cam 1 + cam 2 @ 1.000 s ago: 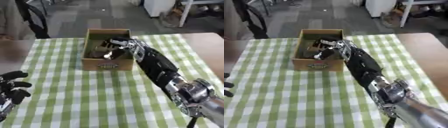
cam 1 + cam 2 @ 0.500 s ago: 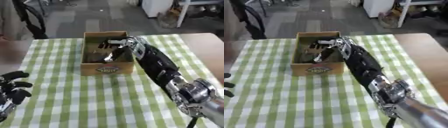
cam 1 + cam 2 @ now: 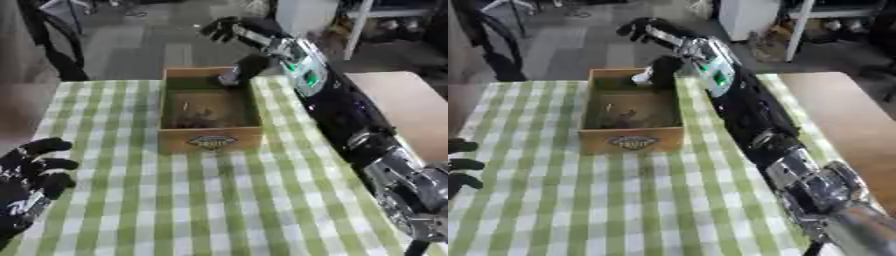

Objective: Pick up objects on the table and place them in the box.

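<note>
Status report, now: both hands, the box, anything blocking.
Right hand raised above the box's far edge, fingers relaxed, holding nothing. Left hand idle at lower left, open. Box upright on the checked cloth, small objects inside. Nothing blocking.

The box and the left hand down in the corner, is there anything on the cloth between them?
No. In the left eye view, only bare green checked tablecloth lies between the box and the left hand.
</note>
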